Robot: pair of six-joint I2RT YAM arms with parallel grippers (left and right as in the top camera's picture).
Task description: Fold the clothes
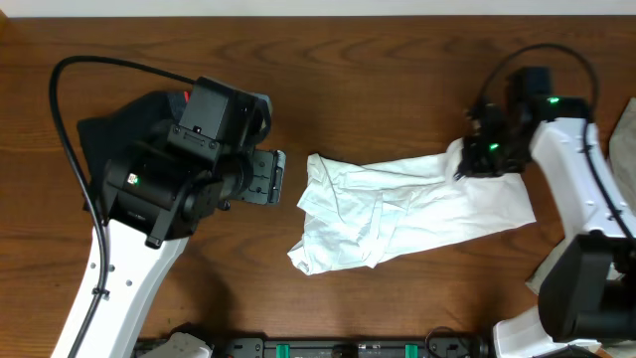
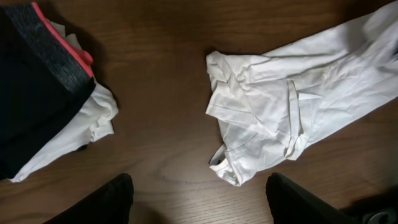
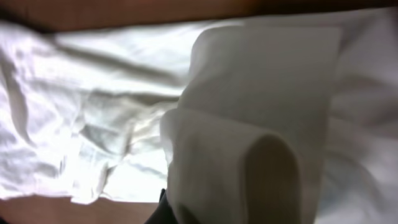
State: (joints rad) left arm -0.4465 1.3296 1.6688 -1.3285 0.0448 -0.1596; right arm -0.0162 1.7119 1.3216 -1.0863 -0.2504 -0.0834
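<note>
The brown wooden table (image 1: 378, 80) is carrying several pieces of clothing. A white garment (image 1: 397, 214) is lying crumpled across its middle, stretching out as a long, wrinkled band. Its bunched, folded-over end is pointing left and its narrower end is pointing right. Well to the left of the white garment, a dark garment (image 2: 25, 93) with a coral-pink trim is sitting in a heap. A smaller white cloth (image 2: 93, 121) is poking out from under the heap on the side facing the white garment. Bare wood is showing between the heap and the white garment. Far to the right of the white garment, a pale cloth (image 1: 624, 139) is lying at the frame's edge, only partly in view.
</note>
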